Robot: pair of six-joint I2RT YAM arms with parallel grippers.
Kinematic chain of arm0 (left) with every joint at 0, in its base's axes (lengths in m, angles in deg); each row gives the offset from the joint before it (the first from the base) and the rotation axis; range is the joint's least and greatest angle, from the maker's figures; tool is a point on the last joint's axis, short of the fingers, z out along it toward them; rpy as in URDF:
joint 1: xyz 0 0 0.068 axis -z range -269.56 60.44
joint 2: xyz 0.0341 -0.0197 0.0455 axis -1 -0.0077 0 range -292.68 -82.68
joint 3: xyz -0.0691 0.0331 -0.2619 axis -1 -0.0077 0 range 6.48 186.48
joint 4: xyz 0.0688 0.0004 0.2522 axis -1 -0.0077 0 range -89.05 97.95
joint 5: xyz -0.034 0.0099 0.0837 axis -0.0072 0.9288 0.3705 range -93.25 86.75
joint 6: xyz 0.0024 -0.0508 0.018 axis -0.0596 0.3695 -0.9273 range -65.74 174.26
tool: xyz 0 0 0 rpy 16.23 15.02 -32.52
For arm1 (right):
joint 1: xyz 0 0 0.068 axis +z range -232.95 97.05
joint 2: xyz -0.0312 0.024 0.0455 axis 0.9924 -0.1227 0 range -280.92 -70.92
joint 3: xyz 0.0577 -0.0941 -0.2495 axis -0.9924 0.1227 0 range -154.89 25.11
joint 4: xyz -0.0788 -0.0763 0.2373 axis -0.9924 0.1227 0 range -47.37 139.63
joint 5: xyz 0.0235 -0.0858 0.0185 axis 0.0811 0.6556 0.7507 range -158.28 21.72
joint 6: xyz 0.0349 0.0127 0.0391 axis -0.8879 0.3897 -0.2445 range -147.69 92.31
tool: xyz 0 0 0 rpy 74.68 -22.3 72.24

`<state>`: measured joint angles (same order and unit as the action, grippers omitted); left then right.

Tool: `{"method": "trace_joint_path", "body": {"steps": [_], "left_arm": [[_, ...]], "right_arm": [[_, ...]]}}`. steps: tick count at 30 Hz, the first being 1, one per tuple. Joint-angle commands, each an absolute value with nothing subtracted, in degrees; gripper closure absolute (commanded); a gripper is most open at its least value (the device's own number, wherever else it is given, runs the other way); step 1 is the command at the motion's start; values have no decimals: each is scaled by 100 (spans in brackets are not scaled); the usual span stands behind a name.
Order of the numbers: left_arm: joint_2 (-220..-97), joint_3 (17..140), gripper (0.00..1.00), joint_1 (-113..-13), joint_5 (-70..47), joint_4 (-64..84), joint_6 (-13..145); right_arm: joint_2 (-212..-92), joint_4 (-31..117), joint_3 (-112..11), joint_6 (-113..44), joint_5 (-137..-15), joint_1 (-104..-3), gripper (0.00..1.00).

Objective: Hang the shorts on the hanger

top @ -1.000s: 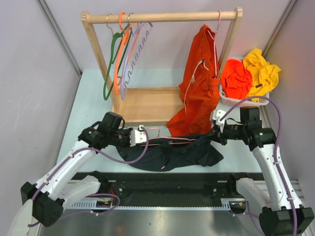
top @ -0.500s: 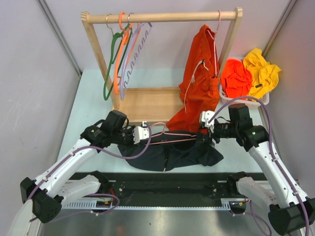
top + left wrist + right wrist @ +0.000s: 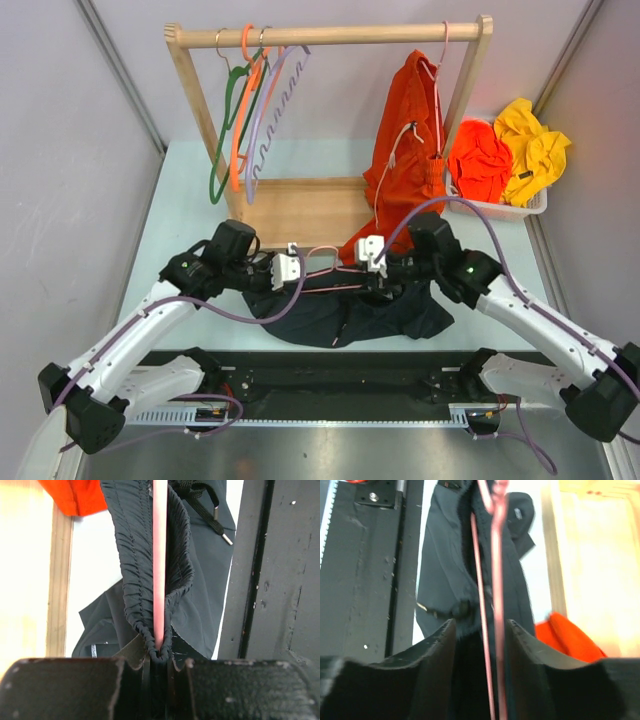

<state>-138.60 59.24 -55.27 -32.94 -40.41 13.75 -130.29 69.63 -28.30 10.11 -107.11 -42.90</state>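
The black shorts (image 3: pixel 345 312) lie at the table's front, their waistband bunched along the thin pale-pink hanger (image 3: pixel 345 271). My left gripper (image 3: pixel 288 272) is shut on the hanger's left end together with the waistband; in the left wrist view the pink rod (image 3: pixel 159 555) runs into the closed jaws (image 3: pixel 159 657) with gathered dark fabric (image 3: pixel 135 580) around it. My right gripper (image 3: pixel 376 262) is near the hanger's middle. In the right wrist view its jaws (image 3: pixel 477 630) stand apart around the two pink rods (image 3: pixel 497 580) and the dark fabric (image 3: pixel 445 565).
A wooden rack (image 3: pixel 320 36) stands behind, with green, orange and lilac hangers (image 3: pixel 250 110) at the left and an orange garment (image 3: pixel 405 170) at the right. A white basket (image 3: pixel 530 208) of orange and yellow clothes sits at the far right. A black rail (image 3: pixel 340 372) runs along the front.
My right gripper has moved left along the hanger from the shorts' right end to near its middle. The shorts' right side has sagged. The left gripper has hardly moved.
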Motion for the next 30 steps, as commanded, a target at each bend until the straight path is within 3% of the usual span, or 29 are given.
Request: {"method": "trace_joint_path", "body": {"steps": [1, 7, 9, 12, 15, 21, 26, 28, 30], "left_arm": [[-13656, 6238, 100, -5475, -3761, -3907, 1295], [-13173, 5826, 100, -5484, -3683, -3951, 1251], [-13068, 5624, 97, -5484, -3613, -3908, 1277], [-12936, 5518, 76, -5536, -3472, -3881, 1401], [-12856, 5483, 65, -5703, -3550, -3925, 1409], [-12593, 5482, 56, -5915, -3718, -3951, 1409], [-12566, 5868, 54, -5932, -3753, -3864, 1620], [-12575, 6044, 42, -5932, -3744, -3837, 1743], [-12662, 6334, 35, -5932, -3744, -3837, 1822]], "right_arm": [[-13226, 6345, -3123, 860, -10449, -3989, 60], [-12963, 6503, -3246, 685, -10388, -3980, 100], [-12796, 6626, -3324, 580, -10344, -3980, 100], [-12603, 6950, -3404, 579, -10317, -4032, 100], [-12393, 7293, -3439, 623, -10344, -4199, 100], [-12163, 7760, -3579, 659, -10458, -4445, 100], [-12259, 7935, -3913, 571, -10388, -4454, 100], [-12303, 8085, -4001, 562, -10397, -4445, 100], [-12321, 8244, -4106, 562, -10370, -4428, 100]]}}
